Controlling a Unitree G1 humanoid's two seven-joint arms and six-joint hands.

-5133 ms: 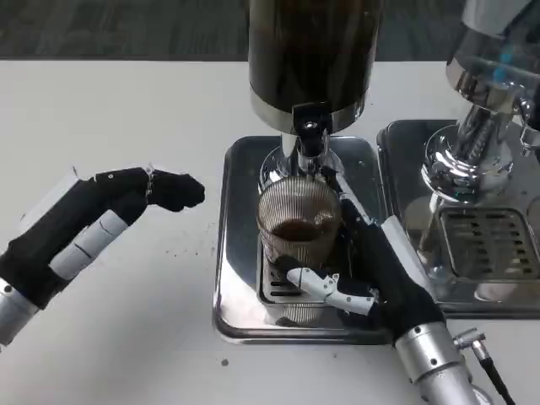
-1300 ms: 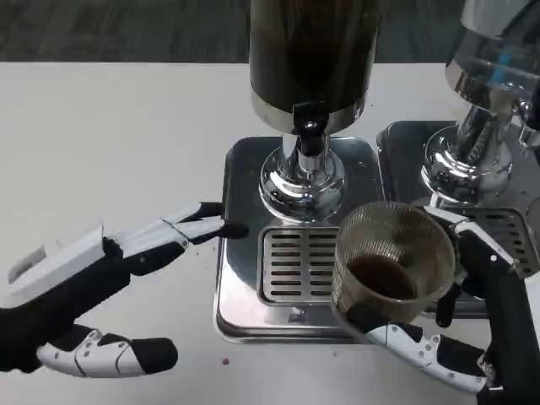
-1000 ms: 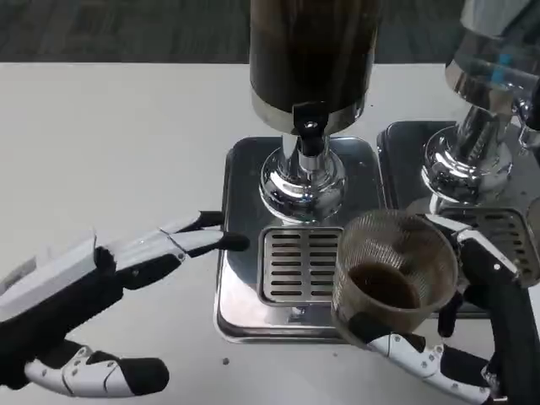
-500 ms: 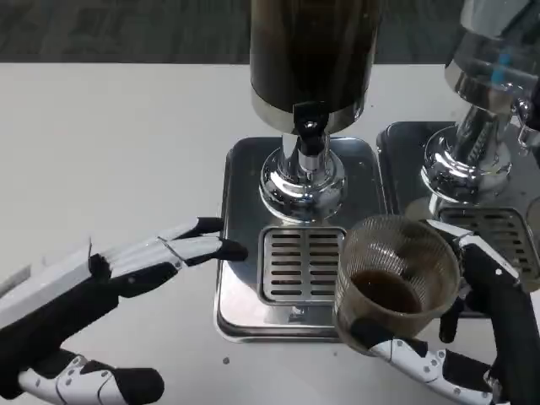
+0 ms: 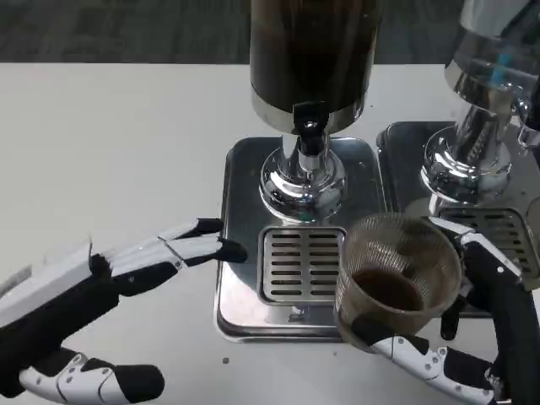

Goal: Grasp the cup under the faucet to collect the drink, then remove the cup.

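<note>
1. Cup (image 5: 398,274): clear ribbed glass with dark drink in the bottom, held up at the front right corner of the drip tray (image 5: 240,219), off the slotted grate (image 5: 299,264) and to the right of the faucet (image 5: 310,126).
2. Right hand (image 5: 472,337) grips the cup: the white-and-black thumb (image 5: 405,348) runs under its near side, other fingers (image 5: 472,253) wrap the far right side. The cup sits upright or nearly so, mouth open towards the camera.
3. Right hand pose: dark palm to the right of the cup, wrist running off the lower right corner.
4. Left hand (image 5: 93,291) holds nothing. Fingers are stretched out and apart, pointing right, with the black fingertips (image 5: 228,249) at the left edge of the drip tray; I cannot tell whether they touch it. The thumb (image 5: 93,384) sticks out low, well apart from the other fingers.
5. Dispenser (image 5: 310,59): dark cylinder on a chrome base (image 5: 302,181), standing at the back of the tray, faucet over the grate.
6. Second dispenser (image 5: 485,110), chrome and clear, stands to the right on its own tray (image 5: 396,156).
7. Surface: white table (image 5: 110,143). A few dark specks near the tray front. Dark floor beyond the far edge.
</note>
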